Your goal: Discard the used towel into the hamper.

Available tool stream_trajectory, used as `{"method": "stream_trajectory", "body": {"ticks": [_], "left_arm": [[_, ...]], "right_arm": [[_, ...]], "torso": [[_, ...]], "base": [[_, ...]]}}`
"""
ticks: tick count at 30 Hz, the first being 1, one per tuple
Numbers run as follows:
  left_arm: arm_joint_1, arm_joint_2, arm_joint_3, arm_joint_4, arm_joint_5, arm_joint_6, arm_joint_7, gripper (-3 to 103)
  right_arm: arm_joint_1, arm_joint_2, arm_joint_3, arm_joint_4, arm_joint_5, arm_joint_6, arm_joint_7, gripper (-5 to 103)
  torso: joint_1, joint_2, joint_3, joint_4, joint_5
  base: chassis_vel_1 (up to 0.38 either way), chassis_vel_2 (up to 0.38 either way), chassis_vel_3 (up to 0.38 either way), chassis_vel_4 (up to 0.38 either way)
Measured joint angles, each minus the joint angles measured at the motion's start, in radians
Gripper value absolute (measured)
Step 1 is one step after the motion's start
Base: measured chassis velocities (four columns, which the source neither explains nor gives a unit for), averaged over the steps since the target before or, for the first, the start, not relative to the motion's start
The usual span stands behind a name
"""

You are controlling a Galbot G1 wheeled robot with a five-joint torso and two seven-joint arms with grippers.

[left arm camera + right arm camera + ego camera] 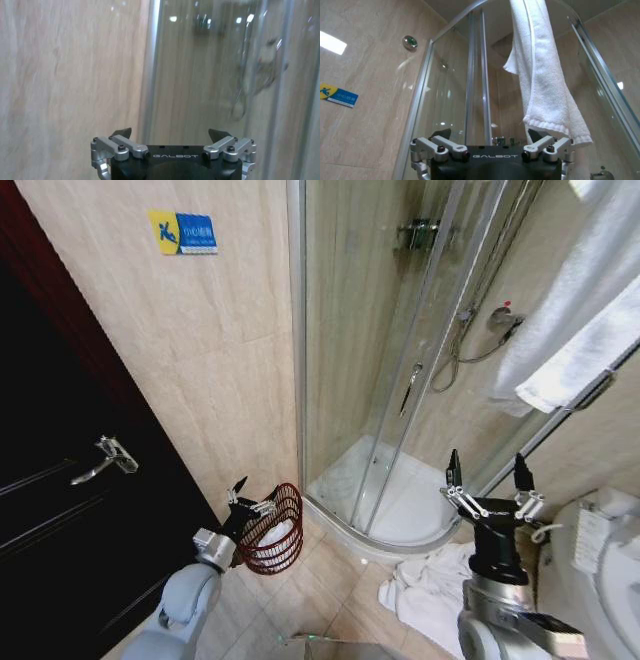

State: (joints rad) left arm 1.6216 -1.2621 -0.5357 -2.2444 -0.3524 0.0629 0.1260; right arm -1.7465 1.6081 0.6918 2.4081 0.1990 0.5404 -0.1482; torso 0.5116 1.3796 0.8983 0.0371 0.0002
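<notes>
The hamper [276, 530], a dark reddish-brown wire basket, stands on the floor tiles by the corner of the shower cabin, with something white showing inside it. My left gripper [250, 498] hovers open and empty just left of its rim, facing the wall and glass [170, 133]. A crumpled white towel [432, 582] lies on the floor at the foot of the shower base. My right gripper [486, 470] is raised above that towel, open and empty. In the right wrist view it [490, 133] points up at a white towel [545, 75] hanging from above.
A curved glass shower cabin [400, 360] fills the middle. A dark door [60, 510] with a lever handle is on the left. White towels [590, 330] hang on a rail at the upper right, and a white toilet [610, 550] sits at the right edge.
</notes>
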Motion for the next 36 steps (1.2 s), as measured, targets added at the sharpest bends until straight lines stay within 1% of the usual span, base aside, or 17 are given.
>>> {"method": "stream_trajectory", "body": {"ticks": [2,3,5,6,8,10,11,12,13,14,18,19,21,22,28,36], "left_arm": [[0.022,-0.019,-0.003,-0.060,0.000,0.010,-0.003,100],[0.022,-0.019,-0.003,-0.060,0.000,0.010,-0.003,100],[0.044,-0.050,-0.024,-0.127,0.018,0.016,-0.007,100],[0.044,-0.050,-0.024,-0.127,0.018,0.016,-0.007,100],[0.067,-0.096,-0.055,-0.165,0.069,0.020,-0.008,100],[0.091,-0.162,-0.080,-0.182,0.124,0.021,-0.008,100],[0.091,-0.162,-0.080,-0.182,0.124,0.021,-0.008,100],[0.105,-0.197,-0.084,-0.189,0.146,0.021,-0.009,100],[0.122,-0.238,-0.082,-0.198,0.169,0.021,-0.007,100],[0.122,-0.238,-0.082,-0.198,0.169,0.021,-0.007,100],[0.175,-0.312,-0.042,-0.216,0.220,-0.001,0.003,100],[0.175,-0.312,-0.042,-0.216,0.220,-0.001,0.003,100],[0.202,-0.345,-0.020,-0.224,0.247,-0.014,0.005,100],[0.202,-0.345,-0.020,-0.224,0.247,-0.014,0.005,100],[0.247,-0.352,0.009,-0.227,0.305,-0.064,0.023,100],[0.250,-0.349,0.024,-0.206,0.302,-0.080,0.027,100]], "right_arm": [[0.002,0.000,0.000,0.003,0.005,-0.002,-0.001,100],[0.002,0.000,0.000,0.003,0.005,-0.002,-0.001,100],[0.004,0.000,-0.001,0.003,0.014,-0.003,-0.005,100],[0.004,0.000,-0.001,0.003,0.014,-0.003,-0.005,100],[0.006,0.000,-0.001,0.001,0.026,-0.004,-0.009,100],[0.011,-0.001,0.000,-0.005,0.038,-0.007,-0.011,100],[0.011,-0.001,0.000,-0.005,0.038,-0.007,-0.011,100],[0.015,-0.001,-0.001,-0.007,0.044,-0.008,-0.012,100],[0.017,-0.002,-0.002,-0.009,0.050,-0.010,-0.014,100],[0.017,-0.002,-0.002,-0.009,0.050,-0.010,-0.014,100],[0.030,-0.011,-0.002,-0.017,0.070,-0.015,-0.016,100],[0.030,-0.011,-0.002,-0.017,0.070,-0.015,-0.016,100],[0.034,-0.019,0.004,-0.025,0.084,-0.015,-0.016,100],[0.034,-0.019,0.004,-0.025,0.084,-0.015,-0.016,100],[0.037,-0.022,0.004,-0.029,0.103,-0.020,-0.016,100],[0.036,-0.023,0.005,-0.022,0.104,-0.028,-0.017,100]], "torso": [[0.000,0.000,0.000,0.0001,-0.0003],[0.000,0.000,0.000,0.0001,-0.0003],[0.000,0.000,0.000,-0.0001,0.0000],[0.000,0.000,0.000,-0.0001,0.0000],[0.000,0.000,0.000,-0.0002,0.0002],[0.000,0.000,0.000,-0.0001,0.0000],[0.000,0.000,0.000,-0.0001,0.0000],[0.000,0.000,0.000,-0.0001,0.0000],[0.000,0.000,0.000,0.0001,-0.0002],[0.000,0.000,0.000,0.0001,-0.0002],[0.000,0.000,0.000,-0.0001,0.0000],[0.000,0.000,0.000,-0.0001,0.0000],[0.000,0.000,0.000,0.0000,0.0000],[0.000,0.000,0.000,0.0000,0.0000],[0.000,0.000,0.000,-0.0001,0.0001],[0.000,0.000,0.000,-0.0001,-0.0001]], "base": [[0.000,0.000,0.000,0.000],[0.000,0.000,0.000,0.000],[0.000,0.000,0.000,0.000],[0.000,0.000,0.000,0.000],[0.000,0.000,0.000,0.000],[0.000,0.000,0.000,0.000],[0.000,0.000,0.000,0.000],[0.000,0.000,0.000,0.000],[0.000,0.000,0.000,0.000],[0.000,0.000,0.000,0.000],[0.000,0.000,0.000,0.000],[0.000,0.000,0.000,0.000],[0.000,0.000,0.000,0.000],[0.000,0.000,0.000,0.000],[0.000,0.000,0.000,0.000],[0.000,0.000,0.000,0.000]]}}
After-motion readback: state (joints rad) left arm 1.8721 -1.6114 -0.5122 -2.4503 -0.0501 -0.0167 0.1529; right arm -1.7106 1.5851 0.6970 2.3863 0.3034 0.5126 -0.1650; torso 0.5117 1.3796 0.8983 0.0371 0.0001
